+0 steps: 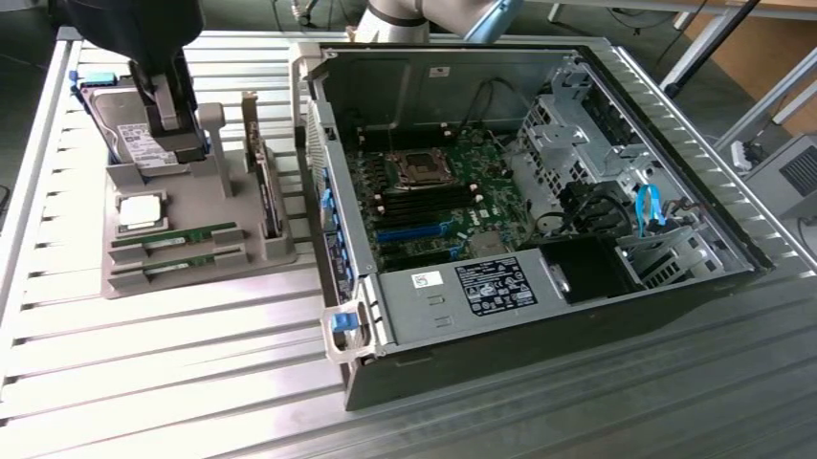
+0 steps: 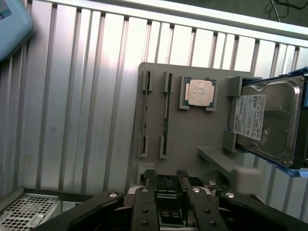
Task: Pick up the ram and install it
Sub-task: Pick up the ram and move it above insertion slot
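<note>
The claw [image 2: 166, 179] is spread and grips nothing. The ram [image 2: 165, 114] rests in the tray [image 2: 187, 132], apart from the claw.

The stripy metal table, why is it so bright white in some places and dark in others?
Exterior view: light bounces off the slats of the table beside the grey tray, washing them white, while the walls of the computer case shade its inside. Wrist view: the same glare streaks the slats next to the tray, and the pincer looks nearly black against them.
</note>
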Motion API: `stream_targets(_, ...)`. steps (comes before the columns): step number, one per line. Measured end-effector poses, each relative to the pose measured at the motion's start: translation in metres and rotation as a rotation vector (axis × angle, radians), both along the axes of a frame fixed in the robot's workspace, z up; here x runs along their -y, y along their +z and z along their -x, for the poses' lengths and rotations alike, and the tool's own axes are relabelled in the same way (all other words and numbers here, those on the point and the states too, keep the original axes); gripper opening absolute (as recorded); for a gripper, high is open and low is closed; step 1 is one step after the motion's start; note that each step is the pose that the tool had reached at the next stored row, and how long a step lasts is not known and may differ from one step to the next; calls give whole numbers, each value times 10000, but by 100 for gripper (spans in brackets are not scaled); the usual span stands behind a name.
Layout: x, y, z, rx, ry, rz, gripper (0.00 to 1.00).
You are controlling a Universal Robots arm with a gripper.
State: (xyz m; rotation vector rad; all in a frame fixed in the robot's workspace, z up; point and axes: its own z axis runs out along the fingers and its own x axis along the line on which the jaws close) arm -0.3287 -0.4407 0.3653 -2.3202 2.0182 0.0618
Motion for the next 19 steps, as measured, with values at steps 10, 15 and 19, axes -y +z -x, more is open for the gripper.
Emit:
stream_targets(10,1,-75,76,1,-7,84,29)
stream_targets(15,21,-138,79,1,-8,101,29)
stream_targets(19,36,-177,81,1,-7,101,29)
